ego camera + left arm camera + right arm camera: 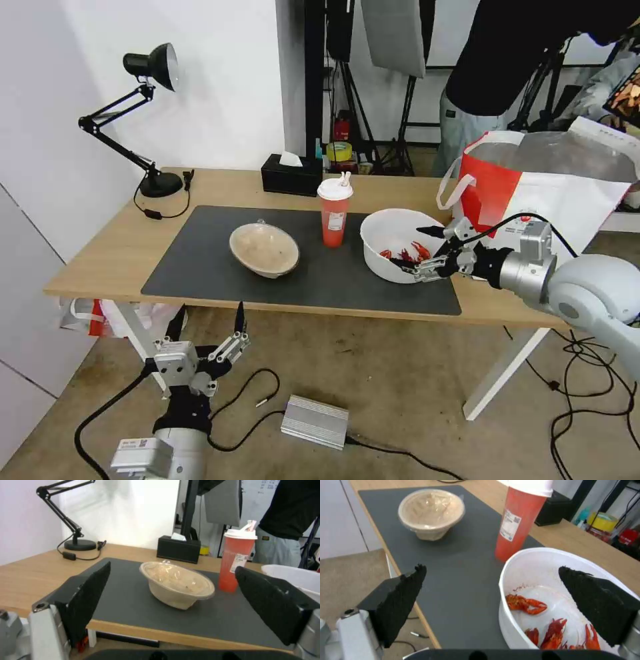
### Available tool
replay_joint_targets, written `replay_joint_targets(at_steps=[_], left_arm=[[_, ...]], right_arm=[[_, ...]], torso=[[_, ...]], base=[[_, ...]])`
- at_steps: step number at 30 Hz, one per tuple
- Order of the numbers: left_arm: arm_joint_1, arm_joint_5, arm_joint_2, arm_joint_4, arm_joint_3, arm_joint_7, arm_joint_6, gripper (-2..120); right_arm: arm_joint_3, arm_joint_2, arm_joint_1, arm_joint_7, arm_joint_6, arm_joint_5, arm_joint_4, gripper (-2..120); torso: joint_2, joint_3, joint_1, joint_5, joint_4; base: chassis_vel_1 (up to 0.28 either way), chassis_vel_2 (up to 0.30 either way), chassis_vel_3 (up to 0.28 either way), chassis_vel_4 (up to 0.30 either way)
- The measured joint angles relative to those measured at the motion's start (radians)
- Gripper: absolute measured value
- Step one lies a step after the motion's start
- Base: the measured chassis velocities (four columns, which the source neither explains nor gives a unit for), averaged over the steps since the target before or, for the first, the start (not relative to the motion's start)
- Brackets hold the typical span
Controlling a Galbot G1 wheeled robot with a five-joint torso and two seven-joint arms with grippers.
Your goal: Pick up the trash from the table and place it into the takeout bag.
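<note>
On the table [120,253], the dark mat carries three pieces of trash: a soiled beige bowl [264,249] [176,585] [431,511], a red cup with a white lid [335,213] [237,560] [520,520], and a white bowl holding crayfish scraps [393,243] [536,580]. My right gripper [417,248] [492,568] is open and straddles the white bowl's near-right rim, one finger inside and one outside. My left gripper [209,317] [173,567] hangs open in front of the table's front edge, higher than the table top, facing the beige bowl. The red-and-white takeout bag [547,180] stands open at the table's right end.
A black desk lamp [150,100] and its cord sit at the back left, and a black tissue box [291,175] at the back centre. A person in dark clothes [507,60] stands behind the bag. A silver box [315,421] and cables lie on the floor.
</note>
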Motion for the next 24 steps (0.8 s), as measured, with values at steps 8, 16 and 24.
replay_joint_targets(at_steps=[8,16,24], left_arm=[[-0.001,0.002,-0.003,0.0,0.001,0.0,0.0,100],[-0.003,0.008,-0.005,0.009,0.003,0.0,-0.001,100],[-0.003,0.011,-0.012,0.011,0.006,0.0,-0.003,100]], right_arm=[[-0.029,0.003,0.024,-0.013,-0.004,-0.014,-0.014,100],[-0.06,0.013,0.049,-0.038,-0.007,-0.036,-0.037,100],[-0.132,0.024,0.124,-0.057,-0.01,-0.048,-0.067,100]], torso=[[0.0,0.0,0.0,0.0,0.0],[0.0,0.0,0.0,0.0,0.0],[0.0,0.0,0.0,0.0,0.0001]], base=[[0.0,0.0,0.0,0.0],[0.0,0.0,0.0,0.0],[0.0,0.0,0.0,0.0]])
